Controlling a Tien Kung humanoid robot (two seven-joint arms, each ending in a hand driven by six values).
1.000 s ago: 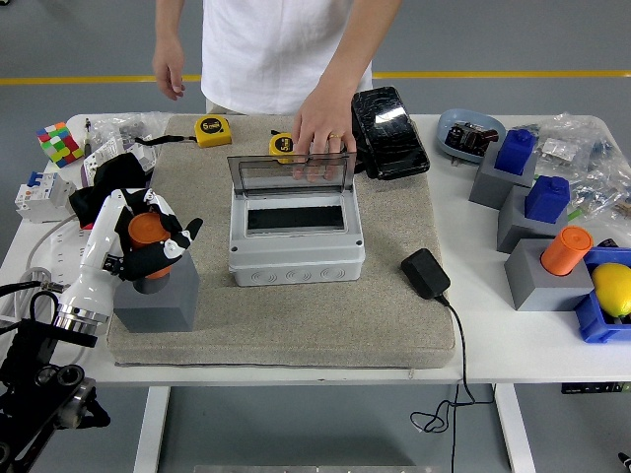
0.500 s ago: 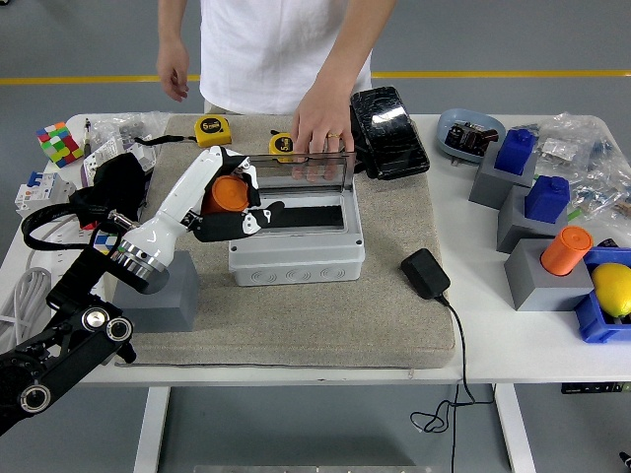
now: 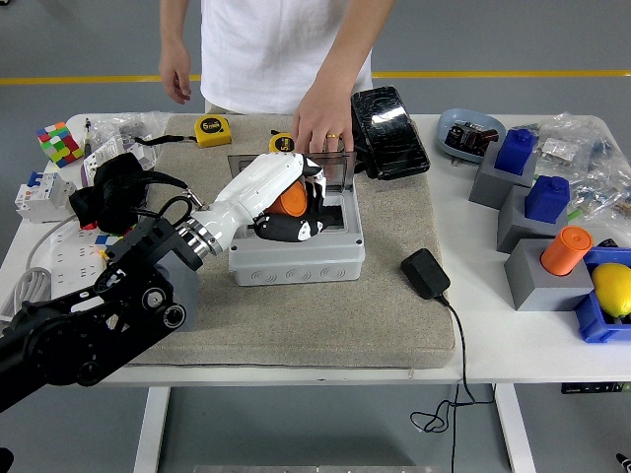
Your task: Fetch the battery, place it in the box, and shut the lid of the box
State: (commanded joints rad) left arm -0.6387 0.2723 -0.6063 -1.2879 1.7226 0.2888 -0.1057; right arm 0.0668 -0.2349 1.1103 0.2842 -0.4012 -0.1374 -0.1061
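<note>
Left hand is gripping the orange battery with fingers curled around it, directly over the grey box opening; a person's hand is holding the lid upright

There is only one view. The camera sits high up on the robot's side and looks forward and down over the white table. The table's near edge runs low across the picture, with floor below it. At the far side stands a person (seen only from the chest down). The camera seems fairly close, since the table fills most of the width.
</note>
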